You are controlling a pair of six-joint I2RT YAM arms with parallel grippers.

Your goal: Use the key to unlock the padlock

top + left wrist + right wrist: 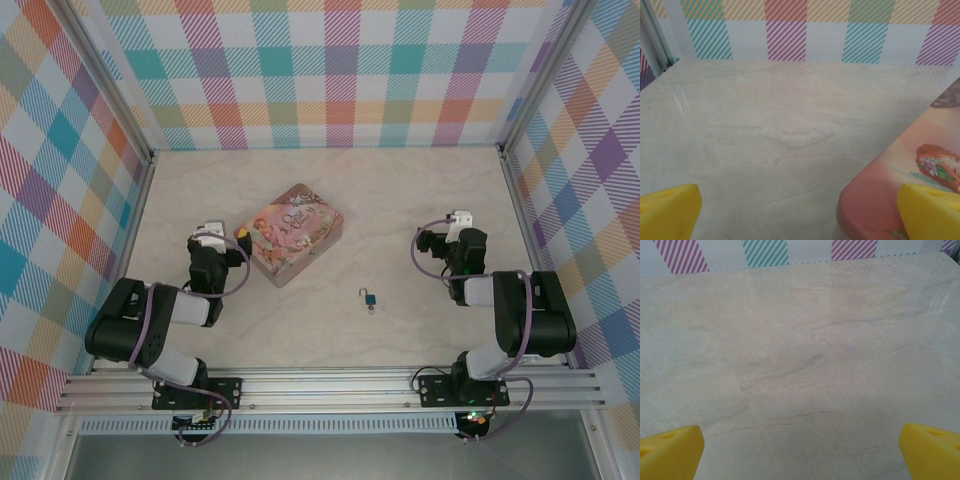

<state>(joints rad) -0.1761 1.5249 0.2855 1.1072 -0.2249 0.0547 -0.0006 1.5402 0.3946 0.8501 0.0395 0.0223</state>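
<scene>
- The left gripper (799,212) is wide open and holds nothing. Its yellow fingers (667,212) hang above the table (400,200).
- The pink tin (290,233) lies just beside this gripper, and its corner is near the right finger.
- The right gripper (800,452) is also wide open and empty, above bare table.
- The padlock (370,298) lies on the table between the two arms, in front and to the right of the tin, well apart from both grippers.
- The key is too small to tell.
</scene>
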